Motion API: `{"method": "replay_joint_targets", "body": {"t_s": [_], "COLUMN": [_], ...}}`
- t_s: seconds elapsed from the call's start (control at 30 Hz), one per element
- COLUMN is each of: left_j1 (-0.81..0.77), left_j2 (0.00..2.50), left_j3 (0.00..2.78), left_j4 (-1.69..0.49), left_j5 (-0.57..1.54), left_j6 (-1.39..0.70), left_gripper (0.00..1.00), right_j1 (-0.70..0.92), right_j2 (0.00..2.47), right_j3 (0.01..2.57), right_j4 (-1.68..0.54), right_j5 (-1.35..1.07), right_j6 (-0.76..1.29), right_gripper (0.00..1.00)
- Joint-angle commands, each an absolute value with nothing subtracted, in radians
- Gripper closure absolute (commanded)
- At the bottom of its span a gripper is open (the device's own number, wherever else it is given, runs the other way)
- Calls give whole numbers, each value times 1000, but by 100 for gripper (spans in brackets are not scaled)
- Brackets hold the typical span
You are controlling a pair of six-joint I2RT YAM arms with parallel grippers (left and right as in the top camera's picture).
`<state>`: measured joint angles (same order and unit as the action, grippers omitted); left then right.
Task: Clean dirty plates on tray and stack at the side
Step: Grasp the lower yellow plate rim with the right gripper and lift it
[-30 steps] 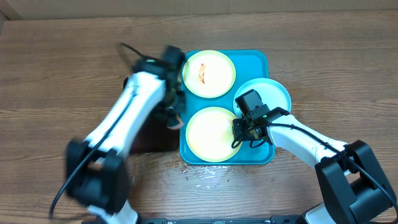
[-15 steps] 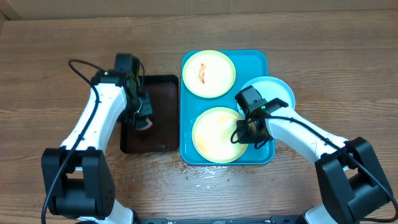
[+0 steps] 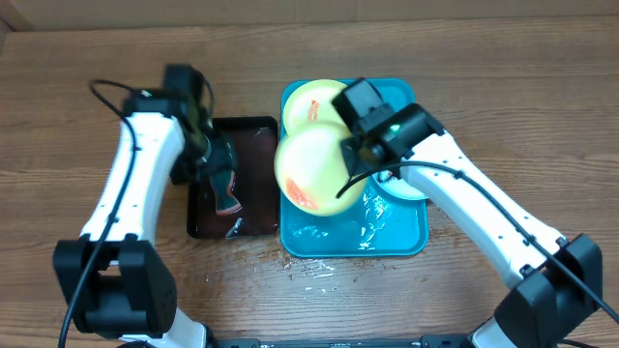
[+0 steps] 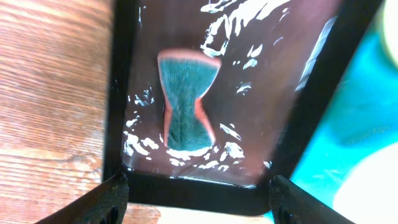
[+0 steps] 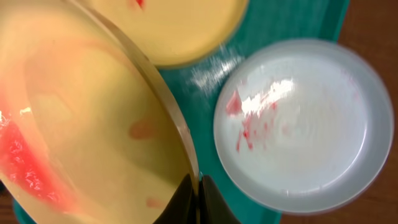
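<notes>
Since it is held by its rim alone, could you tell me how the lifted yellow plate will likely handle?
The lifted yellow plate seems stiff and light: the right tool pinches only its rim, yet it shows no sag. Its sauce-smeared face suggests it could slip or swing.

Bright, even light; wet glare in both trays; wrist views slightly blurred.

The lifted plate (image 3: 311,172) half hides the far plate (image 3: 308,95), the right arm (image 3: 474,200) most of the blue-white plate (image 3: 411,188).
</notes>
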<state>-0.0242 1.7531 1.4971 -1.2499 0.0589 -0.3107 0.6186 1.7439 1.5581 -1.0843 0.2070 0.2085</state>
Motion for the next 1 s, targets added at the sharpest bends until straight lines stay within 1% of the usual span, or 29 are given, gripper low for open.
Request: {"method": "replay_joint_targets", "body": {"t_s": [0.0,0.2,0.33,0.43,0.63,0.8,0.97], "left_j1": [32,112,144,154,166,170,170], "left_j2": [1727,1724,1723,1722,1723,1723,1723], "left_j3": [1662,1872,1954,1966,1966,1966,1966], "left_j4": [-1308,-1404,-1442,-1453,-1458,-1459,-1459], "left_j5": [165,316,334,330,300,300,300], "left_j6": [-277,-226,-220,-216,-215,-213,-213], "left_gripper": [25,23,22,16,14,14,13], "right_j1": [688,771,821,869,992,1065,1113], "right_j2": [1731,1787,1851,1866,1865,1865,1865], "right_j3": [1615,1609,1609,1609,1610,1610,1610], "right_j4": [-994,-766,-684,-677,-679,-686,-690], "right_j5": [309,438,534,655,936,1068,1102], "right_j6": [153,152,156,157,179,178,178], "right_gripper": [96,96,96,96,96,96,96]}}
